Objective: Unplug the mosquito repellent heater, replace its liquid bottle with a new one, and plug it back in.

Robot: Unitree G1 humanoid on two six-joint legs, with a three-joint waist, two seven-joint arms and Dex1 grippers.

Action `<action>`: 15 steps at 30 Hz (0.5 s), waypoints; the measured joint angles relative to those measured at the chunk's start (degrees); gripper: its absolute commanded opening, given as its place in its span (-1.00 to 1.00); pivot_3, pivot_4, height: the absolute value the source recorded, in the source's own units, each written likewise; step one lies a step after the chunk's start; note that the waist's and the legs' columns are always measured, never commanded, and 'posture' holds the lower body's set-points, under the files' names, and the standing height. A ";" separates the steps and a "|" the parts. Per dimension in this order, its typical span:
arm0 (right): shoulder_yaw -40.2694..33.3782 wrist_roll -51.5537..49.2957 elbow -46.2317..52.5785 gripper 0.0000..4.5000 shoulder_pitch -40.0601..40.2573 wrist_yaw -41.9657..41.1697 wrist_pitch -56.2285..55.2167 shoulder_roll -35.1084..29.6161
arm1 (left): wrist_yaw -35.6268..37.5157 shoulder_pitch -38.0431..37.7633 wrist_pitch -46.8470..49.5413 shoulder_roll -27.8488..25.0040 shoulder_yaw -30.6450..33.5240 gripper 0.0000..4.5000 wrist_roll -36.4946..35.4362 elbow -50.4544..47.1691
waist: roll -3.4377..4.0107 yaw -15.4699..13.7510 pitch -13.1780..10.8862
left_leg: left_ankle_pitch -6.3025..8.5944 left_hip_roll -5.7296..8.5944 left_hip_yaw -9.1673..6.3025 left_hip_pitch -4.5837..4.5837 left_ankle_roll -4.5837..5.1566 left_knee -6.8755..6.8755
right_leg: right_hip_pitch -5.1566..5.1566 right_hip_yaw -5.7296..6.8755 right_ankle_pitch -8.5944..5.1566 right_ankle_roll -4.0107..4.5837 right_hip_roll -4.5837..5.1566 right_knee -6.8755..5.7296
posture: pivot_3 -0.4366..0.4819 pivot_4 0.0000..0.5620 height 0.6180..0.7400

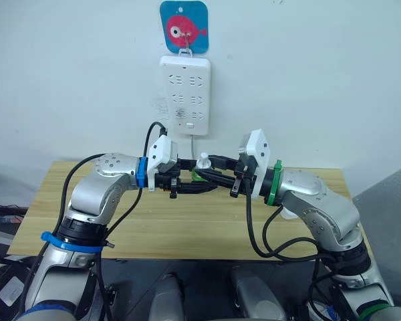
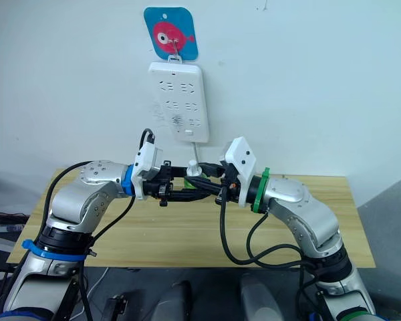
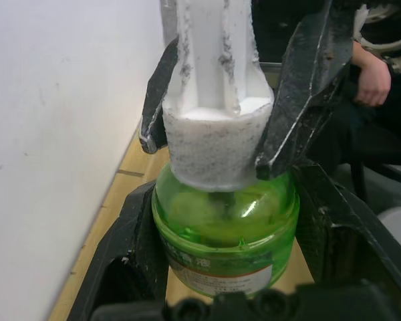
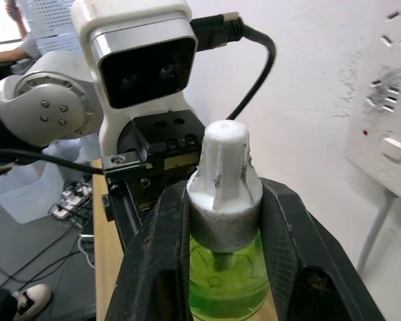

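A small translucent green liquid bottle (image 3: pixel 224 227) with a white ribbed cap (image 4: pixel 220 174) is held in the air between both grippers, above the table's middle (image 1: pixel 198 176). My left gripper (image 3: pixel 227 200) is shut on the bottle's green body, its fingers (image 3: pixel 130 254) on either side. My right gripper (image 4: pixel 224 200) comes from the opposite side and is shut on the white cap's collar, its fingers (image 4: pixel 294 241) pressed against it. I cannot tell whether this is the old bottle or the new one. The mosquito repellent heater is most likely the white thing partly hidden behind my right arm.
A white multi-socket power strip (image 1: pixel 184 93) hangs on the wall under a blue fish card (image 1: pixel 184 27), just behind and above the grippers, its cable (image 1: pixel 194 144) dropping down. A wooden table (image 1: pixel 154 227) lies below. A person's hand (image 3: pixel 371 80) shows beyond the table.
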State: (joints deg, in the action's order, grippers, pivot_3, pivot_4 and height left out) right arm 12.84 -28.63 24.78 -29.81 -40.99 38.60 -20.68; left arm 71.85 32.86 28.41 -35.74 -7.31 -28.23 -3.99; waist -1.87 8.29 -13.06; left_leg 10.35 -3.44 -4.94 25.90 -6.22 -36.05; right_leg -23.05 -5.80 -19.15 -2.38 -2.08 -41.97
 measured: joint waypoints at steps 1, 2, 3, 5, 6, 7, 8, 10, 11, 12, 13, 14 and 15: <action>0.50 0.04 -2.23 -0.53 -1.77 -3.62 -1.67 -1.50 | 0.53 0.06 0.03 -0.27 -0.18 0.03 -0.04 -0.19 | 0.00 0.01 0.00 | 0.02 0.02 0.02 -0.02 0.04 0.00 | 0.01 -0.01 0.00 0.00 0.00 0.01 | -0.42 -0.46 1.00; 1.03 0.20 -4.47 -0.53 -3.58 -6.97 -3.12 -2.66 | 1.01 0.13 0.03 -0.40 -0.26 0.03 -0.08 -0.26 | 0.00 0.03 0.00 | 0.05 0.01 0.02 -0.06 0.09 0.00 | 0.05 -0.01 0.00 0.00 -0.01 0.01 | -0.41 -0.47 1.00; 1.82 0.29 -7.69 -0.53 -6.13 -11.31 -4.87 -3.81 | 1.65 0.20 0.02 -0.67 -0.39 0.03 -0.14 -0.33 | 0.00 0.08 0.00 | 0.07 0.00 0.00 -0.11 0.14 0.00 | 0.10 0.00 0.00 0.00 -0.03 0.01 | -0.40 -0.47 1.00; 2.72 0.27 -13.34 -0.53 -10.74 -19.08 -6.90 -5.34 | 2.58 0.80 -0.06 -0.92 -0.83 0.03 -0.11 -0.34 | 0.00 0.05 0.00 | 0.08 -0.01 -0.08 -0.14 0.15 0.01 | 0.17 0.07 -0.01 0.02 -0.05 0.03 | -0.39 -0.47 1.00; 2.91 0.27 -14.48 -0.53 -11.81 -20.73 -6.99 -5.65 | 2.71 0.96 -0.10 -0.92 -0.94 0.03 -0.11 -0.34 | 0.00 0.03 0.00 | 0.08 -0.01 -0.07 -0.14 0.15 0.02 | 0.19 0.10 -0.02 0.03 -0.05 0.04 | -0.39 -0.47 1.00; 3.05 0.27 -15.69 -0.53 -12.93 -22.54 -6.97 -6.01 | 2.80 1.17 -0.15 -0.91 -1.20 0.03 -0.07 -0.34 | 0.00 0.02 0.00 | 0.08 -0.02 -0.08 -0.13 0.15 0.02 | 0.21 0.12 -0.02 0.03 -0.05 0.05 | -0.39 -0.47 1.00; 3.18 0.31 -16.46 -0.53 -13.69 -23.70 -6.92 -6.27 | 2.82 1.24 -0.23 -0.90 -1.36 0.03 -0.02 -0.34 | 0.00 0.03 0.00 | 0.08 -0.02 -0.08 -0.13 0.14 0.02 | 0.21 0.12 -0.02 0.03 -0.05 0.06 | -0.39 -0.47 1.00; 3.17 0.35 -16.91 -0.53 -13.99 -24.64 -6.93 -6.45 | 2.82 1.23 -0.29 -0.87 -1.51 0.03 0.02 -0.55 | 0.00 0.04 0.00 | 0.07 -0.04 -0.08 -0.14 0.14 0.01 | 0.22 0.13 -0.02 0.03 -0.05 0.05 | -0.40 -0.48 1.00; 3.13 0.37 -17.00 -0.37 -13.98 -24.69 -6.94 -6.43 | 2.74 1.21 -0.28 -0.87 -1.52 0.03 0.04 -0.61 | 0.00 0.05 0.00 | 0.07 -0.03 -0.08 -0.14 0.14 0.00 | 0.22 0.12 -0.02 0.03 -0.05 0.04 | -0.42 -0.48 1.00; 3.00 0.43 -16.99 -0.19 -13.96 -24.52 -7.02 -6.43 | 2.49 1.20 -0.28 -0.87 -1.52 0.03 0.04 -0.68 | 0.00 0.07 0.00 | 0.07 -0.03 -0.08 -0.14 0.14 -0.01 | 0.22 0.12 -0.02 0.03 -0.05 0.03 | -0.43 -0.48 1.00; 2.75 0.49 -16.89 -0.08 -13.82 -24.27 -7.03 -6.54 | 2.14 1.16 -0.27 -0.91 -1.34 0.03 0.18 -0.60 | 0.01 0.07 0.00 | 0.07 -0.03 -0.09 -0.14 0.14 -0.02 | 0.23 0.12 -0.02 0.03 -0.05 0.03 | -0.43 -0.48 1.00; 1.87 0.42 -16.34 0.08 -13.18 -23.60 -6.93 -6.77 | 1.47 1.10 -0.43 -0.91 -1.11 0.03 0.38 -0.49 | 0.01 0.04 0.00 | 0.07 -0.03 -0.11 -0.14 0.14 -0.02 | 0.25 0.13 -0.02 0.03 -0.05 0.03 | -0.44 -0.47 1.00; 0.44 0.31 -14.99 0.26 -11.88 -22.47 -6.74 -7.52 | 0.89 0.90 -0.85 -0.80 -0.80 0.03 0.54 -0.26 | 0.01 -0.12 0.00 | 0.07 -0.01 -0.13 -0.13 0.14 -0.02 | 0.26 0.15 -0.02 0.03 -0.03 0.04 | -0.45 -0.47 1.00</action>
State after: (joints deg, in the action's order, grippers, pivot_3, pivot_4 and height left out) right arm 13.28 -28.32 9.79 -41.68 -63.45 31.86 -28.20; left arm 72.74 33.76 27.55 -36.54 -8.11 -27.69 -4.25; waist -1.86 8.17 -13.06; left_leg 10.42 -3.45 -5.07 25.77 -6.09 -36.07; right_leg -22.79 -5.65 -19.17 -2.35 -2.11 -41.93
